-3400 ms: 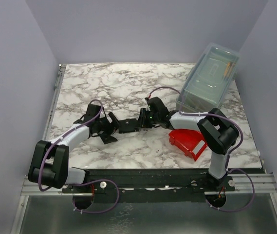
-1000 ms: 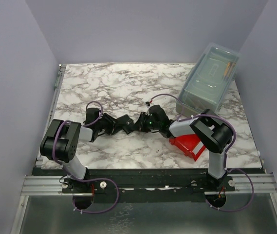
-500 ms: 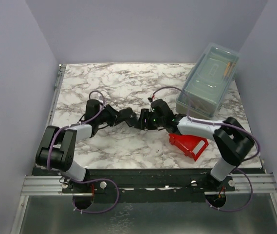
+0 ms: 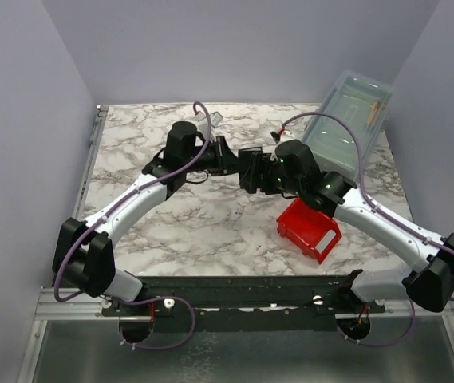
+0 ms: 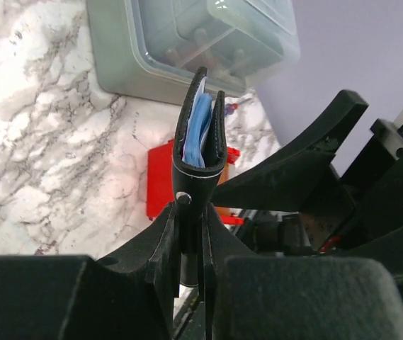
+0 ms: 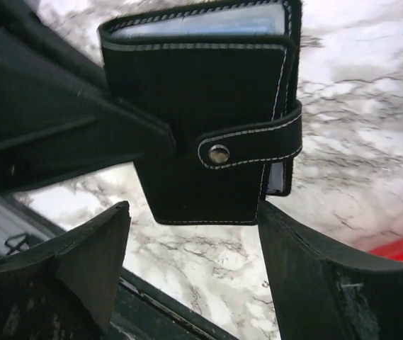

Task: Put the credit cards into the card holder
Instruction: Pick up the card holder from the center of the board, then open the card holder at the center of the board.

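Lilac walls close in a marble table (image 4: 171, 231), seen from above. From the 8 o'clock corner the left arm stretches toward the table's middle, its gripper (image 5: 191, 212) just to the 12 o'clock side of centre. Its fingers are nearly together, pinching the side edge of the card holder (image 5: 201, 152) and holding it clear of the marble.

In the left wrist view the holder stands on edge and points to 12 o'clock. It is folded, with pale blue leaves showing between its black covers. In the right wrist view its strap is snapped over the front by a metal stud.

At the holder's 3 o'clock side in the top view is the right gripper (image 6: 190, 219). Its jaws are spread wide and clamp nothing. One finger sits at 7 o'clock and the other at 5 o'clock below the holder's bottom edge. Whether the 5 o'clock finger brushes the corner, I cannot tell.

The red bin (image 4: 310, 230) lies on the marble at 4 o'clock from centre, under the right forearm. The clear box (image 4: 346, 120) sits at 2 o'clock, by the right wall.
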Tool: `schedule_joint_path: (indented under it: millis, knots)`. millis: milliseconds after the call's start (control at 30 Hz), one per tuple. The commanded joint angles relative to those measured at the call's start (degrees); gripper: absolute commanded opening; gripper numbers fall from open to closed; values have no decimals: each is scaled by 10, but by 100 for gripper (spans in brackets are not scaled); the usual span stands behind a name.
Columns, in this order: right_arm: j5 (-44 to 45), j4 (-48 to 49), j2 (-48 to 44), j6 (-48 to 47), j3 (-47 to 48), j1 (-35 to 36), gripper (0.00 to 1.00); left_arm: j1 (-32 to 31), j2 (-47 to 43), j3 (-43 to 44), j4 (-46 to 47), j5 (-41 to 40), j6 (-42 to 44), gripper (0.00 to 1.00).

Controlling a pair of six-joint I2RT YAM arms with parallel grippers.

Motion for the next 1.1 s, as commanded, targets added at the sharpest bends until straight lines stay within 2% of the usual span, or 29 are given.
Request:
schedule_joint_path:
  millis: [0, 167, 300, 500, 667, 800, 900, 1067]
  knots:
    - [134, -145, 25, 45, 64, 4, 75, -47, 19, 78, -169, -136, 126, 0]
    - [198, -129, 41, 58, 69, 4, 67, -51, 31, 82, -171, -142, 113, 0]
    - [186, -76, 58, 32, 60, 3, 60, -57, 35, 75, -169, -136, 119, 0]
    - [159, -63, 121, 33, 90, 4, 59, -60, 37, 78, -167, -131, 122, 0]
    - [129, -23, 123, 33, 55, 3, 59, -62, 29, 67, -162, -137, 120, 0]
    - [157, -25, 130, 43, 46, 4, 58, -62, 32, 60, -152, -124, 123, 0]
    - [178, -11, 137, 42, 37, 3, 52, -63, 29, 57, -147, -110, 121, 0]
    - [282, -97, 165, 85, 53, 3, 46, -63, 26, 58, -146, -115, 120, 0]
